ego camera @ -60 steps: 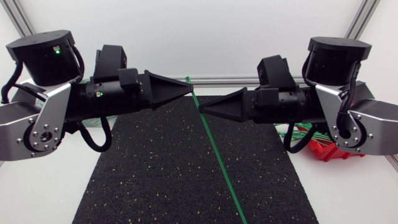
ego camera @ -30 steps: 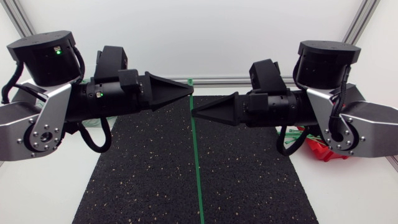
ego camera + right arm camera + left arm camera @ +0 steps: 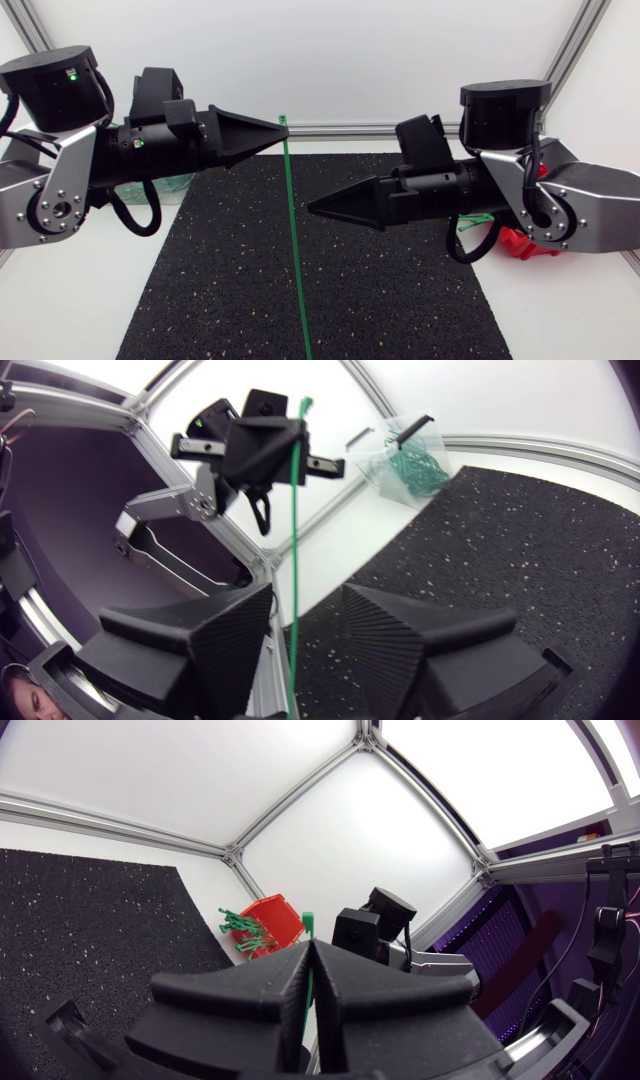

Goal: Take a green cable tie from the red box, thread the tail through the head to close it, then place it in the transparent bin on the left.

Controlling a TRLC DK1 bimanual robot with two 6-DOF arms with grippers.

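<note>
Cable tie [image 3: 294, 240] hangs down mid-frame, its top clamped in the left gripper [image 3: 283, 135]; the right gripper [image 3: 311, 208], fingers spread, points at it from just right.

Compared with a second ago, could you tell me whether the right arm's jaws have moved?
Yes: the right jaws have come away from the back frame rail, further out over the black mat.

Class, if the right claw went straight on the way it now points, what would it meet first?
Probably the green cable tie hanging from the left claw: the right claw points straight at it, and its wrist view shows the tie lined up with its open gap. Depth is unclear.
</note>
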